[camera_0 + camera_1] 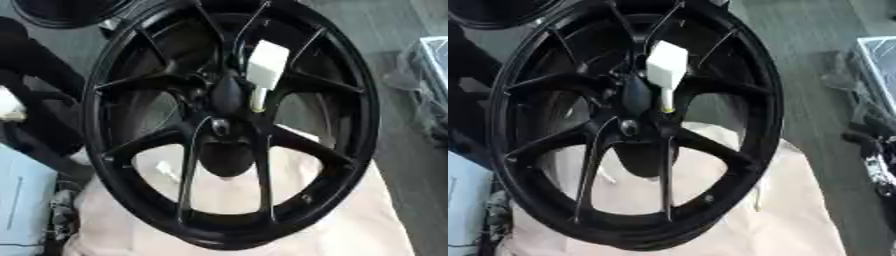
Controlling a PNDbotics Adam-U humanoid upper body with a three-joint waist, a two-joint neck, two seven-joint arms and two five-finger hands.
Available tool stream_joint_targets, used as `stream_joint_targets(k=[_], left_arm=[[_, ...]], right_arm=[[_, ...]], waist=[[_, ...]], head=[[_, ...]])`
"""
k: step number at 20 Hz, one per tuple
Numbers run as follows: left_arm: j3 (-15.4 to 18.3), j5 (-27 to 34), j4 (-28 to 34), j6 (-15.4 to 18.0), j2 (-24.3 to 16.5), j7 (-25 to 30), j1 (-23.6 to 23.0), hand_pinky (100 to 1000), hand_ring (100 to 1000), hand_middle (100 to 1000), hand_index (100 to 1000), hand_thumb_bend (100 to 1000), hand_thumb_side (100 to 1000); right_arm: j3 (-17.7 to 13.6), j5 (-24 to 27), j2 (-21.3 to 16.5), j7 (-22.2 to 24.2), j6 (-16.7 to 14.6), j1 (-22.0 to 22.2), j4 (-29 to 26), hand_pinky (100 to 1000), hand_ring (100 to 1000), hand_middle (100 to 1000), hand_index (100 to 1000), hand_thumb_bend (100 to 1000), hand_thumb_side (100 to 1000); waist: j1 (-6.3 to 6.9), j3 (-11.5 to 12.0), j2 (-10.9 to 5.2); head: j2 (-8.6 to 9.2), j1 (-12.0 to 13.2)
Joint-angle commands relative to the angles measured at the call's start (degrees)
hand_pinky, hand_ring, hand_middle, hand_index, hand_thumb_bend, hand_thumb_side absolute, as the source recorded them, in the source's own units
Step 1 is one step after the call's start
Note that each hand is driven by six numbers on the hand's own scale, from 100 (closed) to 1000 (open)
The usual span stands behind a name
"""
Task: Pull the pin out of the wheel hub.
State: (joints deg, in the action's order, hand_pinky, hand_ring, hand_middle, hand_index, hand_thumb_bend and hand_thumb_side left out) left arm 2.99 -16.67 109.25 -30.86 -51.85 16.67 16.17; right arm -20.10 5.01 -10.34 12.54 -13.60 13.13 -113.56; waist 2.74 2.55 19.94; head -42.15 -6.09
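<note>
**Pin still seated in the hub, hand off to the side**

Far left of the right hand (870, 146) lies a pale blue surface (22, 200), with a second black rim (61, 12) above it. Next comes the black wheel (114, 75), face up over a beige cloth (350, 220). The pin (666, 65), white-headed with a yellowish stem, sits in the hub (632, 107), and spokes cross close beside it. The hand shows as a dark jointed shape at the right edge, well apart from the wheel; I cannot tell how its fingers are set. Above it lies something wrapped in clear plastic (429, 55).
</note>
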Motion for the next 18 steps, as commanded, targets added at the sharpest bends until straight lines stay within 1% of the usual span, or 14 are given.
stream_joint_targets(k=[1, 6, 8, 9, 10, 11, 12, 13, 14, 15, 18], left_arm=[[0.5, 0.7, 1.1, 0.1, -1.3, 0.3, 0.4, 960, 925, 813, 965, 100, 226], [0.5, 0.7, 1.6, -0.1, -1.2, 0.6, 0.5, 951, 917, 803, 951, 100, 244], [0.6, 0.9, 1.6, -0.7, -1.0, -0.1, 0.6, 943, 910, 795, 944, 100, 306], [1.0, 1.3, 1.5, -1.3, -0.8, -0.6, 0.8, 893, 864, 748, 922, 100, 598], [1.9, 1.9, 1.5, -2.0, -0.1, -1.3, 1.1, 860, 829, 715, 909, 100, 643], [3.0, 2.6, 2.0, -2.7, 0.8, -2.1, 1.8, 799, 764, 654, 891, 100, 680], [4.1, 3.5, 3.0, -3.3, 2.0, -3.0, 2.2, 789, 755, 645, 885, 100, 677], [5.2, 4.3, 4.1, -3.5, 3.3, -3.8, 2.7, 738, 705, 608, 818, 100, 634], [6.0, 5.1, 4.7, -3.1, 4.6, -4.6, 3.3, 723, 688, 603, 810, 100, 622], [6.2, 6.0, 5.0, -2.4, 6.0, -5.5, 3.9, 691, 659, 596, 795, 100, 637], [5.7, 8.7, 5.3, 0.1, 10.4, -8.2, 5.2, 687, 660, 601, 789, 100, 664]], right_arm=[[-0.3, 0.0, -0.5, 0.1, -0.4, 0.1, -1.0, 1000, 820, 820, 920, 100, 658], [-0.2, -0.1, -0.5, 0.2, -0.4, 0.0, -1.0, 1000, 820, 820, 920, 100, 656], [-0.2, -0.1, -0.5, 0.2, -0.6, 0.0, -1.0, 1000, 820, 820, 920, 100, 656], [-0.2, -0.1, -0.5, 0.2, -0.6, 0.0, -1.0, 1000, 820, 820, 920, 100, 655], [-0.2, -0.1, -0.5, 0.2, -0.6, 0.1, -1.0, 1000, 819, 820, 920, 100, 655], [-0.2, 0.0, -0.4, 0.1, -0.6, 0.1, -1.0, 1000, 819, 820, 920, 100, 655], [-0.2, 0.1, -0.5, 0.1, -0.5, 0.1, -1.0, 1000, 819, 820, 920, 100, 655], [-0.2, 0.3, -0.5, 0.2, -0.4, 0.0, -1.0, 1000, 819, 820, 920, 100, 655], [-0.1, 0.5, -0.5, 0.2, -0.4, 0.0, -1.0, 1000, 819, 820, 920, 100, 654], [-0.1, 0.8, -0.6, 0.3, -0.3, -0.1, -1.0, 1000, 819, 820, 920, 100, 652], [0.1, 1.9, -0.8, 0.6, -0.4, -0.3, -1.0, 1000, 819, 820, 920, 100, 650]], waist=[[-0.05, 0.0, -0.64], [-0.13, 0.0, -0.49], [-0.17, 0.1, -0.46], [-0.20, 0.1, -0.48], [-0.23, 0.2, -0.52], [-0.28, 0.3, -0.60], [-0.31, 0.4, -0.64], [-0.43, 0.3, -0.71], [-0.54, 0.2, -0.75], [-0.64, 0.1, -0.80], [-0.94, -0.5, -0.91]], head=[[0.60, 0.3], [0.58, 0.2], [0.59, 0.2], [0.63, 0.1], [0.66, 0.1], [0.65, 0.0], [0.67, 0.0], [0.74, 0.1], [0.88, 0.1], [1.07, 0.3], [1.56, 0.7]])
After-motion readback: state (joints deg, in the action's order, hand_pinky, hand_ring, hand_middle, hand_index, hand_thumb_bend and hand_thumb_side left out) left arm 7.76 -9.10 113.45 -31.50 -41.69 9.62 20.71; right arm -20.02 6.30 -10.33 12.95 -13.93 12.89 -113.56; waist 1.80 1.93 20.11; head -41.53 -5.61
